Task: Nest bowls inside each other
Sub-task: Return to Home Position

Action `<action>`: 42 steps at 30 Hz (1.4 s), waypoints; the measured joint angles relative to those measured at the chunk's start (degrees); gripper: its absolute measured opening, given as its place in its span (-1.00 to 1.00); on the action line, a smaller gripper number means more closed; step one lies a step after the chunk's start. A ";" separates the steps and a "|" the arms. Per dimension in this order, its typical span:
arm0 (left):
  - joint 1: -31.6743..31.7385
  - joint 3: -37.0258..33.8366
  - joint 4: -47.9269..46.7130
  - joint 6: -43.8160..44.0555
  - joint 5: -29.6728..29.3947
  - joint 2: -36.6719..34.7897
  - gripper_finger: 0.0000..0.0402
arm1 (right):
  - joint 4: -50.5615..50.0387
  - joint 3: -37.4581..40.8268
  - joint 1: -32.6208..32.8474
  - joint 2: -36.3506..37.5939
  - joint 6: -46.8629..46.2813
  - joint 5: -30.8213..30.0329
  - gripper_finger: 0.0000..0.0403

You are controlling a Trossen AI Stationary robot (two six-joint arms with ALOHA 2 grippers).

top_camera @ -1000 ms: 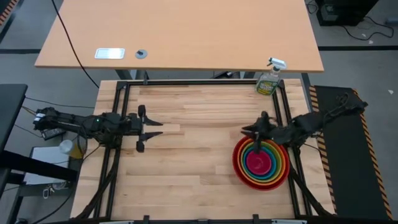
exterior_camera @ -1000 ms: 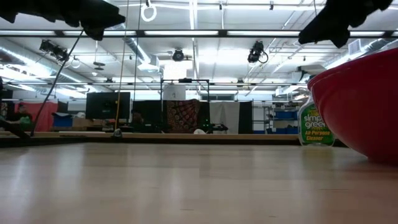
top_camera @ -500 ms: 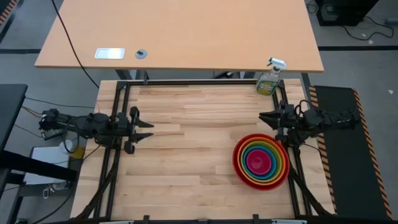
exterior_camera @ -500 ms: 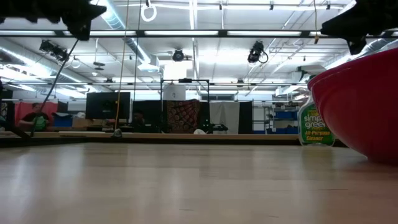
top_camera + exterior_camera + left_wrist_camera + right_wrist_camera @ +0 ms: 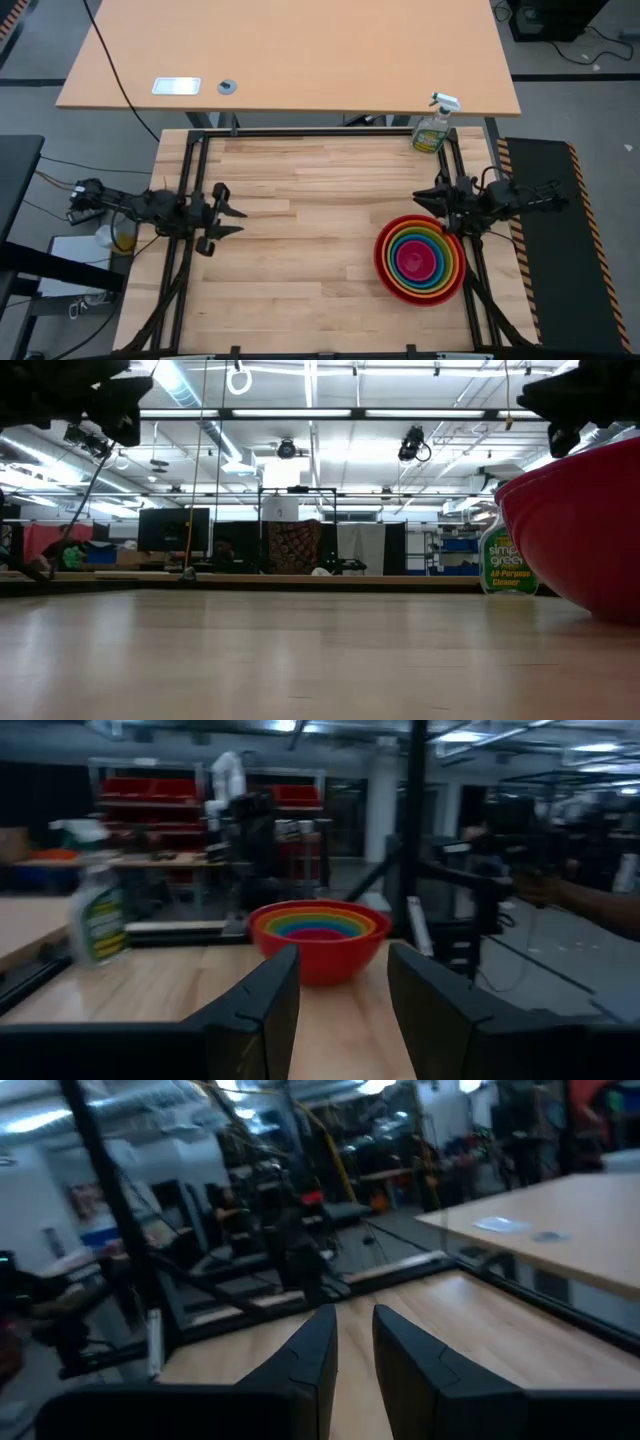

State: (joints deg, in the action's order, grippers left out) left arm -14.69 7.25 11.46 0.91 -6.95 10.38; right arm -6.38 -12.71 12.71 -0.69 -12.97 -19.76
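The bowls (image 5: 420, 258) stand nested on the table's right side: red outermost, then orange, lime green, blue and pink in the middle. The red bowl's base rests on the wood (image 5: 585, 530). The left wrist view shows the stack (image 5: 318, 932) upright across the table. My right gripper (image 5: 425, 196) hovers just beyond the stack's far rim, pointing level toward the left, its fingers (image 5: 312, 1348) a narrow gap apart with nothing between them. My left gripper (image 5: 238, 220) hangs at the table's left edge, open and empty (image 5: 343, 982), pointing at the bowls.
A green spray bottle (image 5: 433, 130) stands at the far right corner. It also shows in the low view (image 5: 507, 560) and the left wrist view (image 5: 97, 915). Black frame rails (image 5: 320, 133) border the table. Bare wood (image 5: 310, 230) lies between the two grippers.
My right gripper has drawn back from above the bowls' far left rim toward the table's right edge, rising and tipping to level. My left gripper has pulled back toward the left edge and a little nearer, and lower. The bowls have stayed put.
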 joint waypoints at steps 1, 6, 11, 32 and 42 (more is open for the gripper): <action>-0.10 -0.36 0.11 -0.49 0.71 -0.36 -0.23 | 1.73 0.62 0.00 -0.06 0.65 0.79 -0.62; 0.41 -4.84 3.70 -1.79 0.37 -1.53 -0.23 | 5.77 3.50 0.00 -0.04 2.03 0.29 -0.62; 2.45 -6.75 6.57 -1.11 -0.85 -1.44 -0.23 | 9.25 6.75 -0.14 -0.03 1.09 0.08 -0.62; 2.85 -1.65 -9.66 -1.82 -1.14 -7.35 -0.23 | 15.17 8.94 -0.26 0.47 4.49 -2.20 -0.62; 2.85 -3.89 -9.01 -1.11 0.16 -7.92 -0.23 | 17.06 12.37 -1.86 0.40 3.38 -4.37 -0.62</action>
State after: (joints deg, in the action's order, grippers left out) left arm -11.84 3.36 2.45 -0.21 -6.78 2.46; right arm 10.68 -0.34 10.85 -0.30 -9.58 -24.13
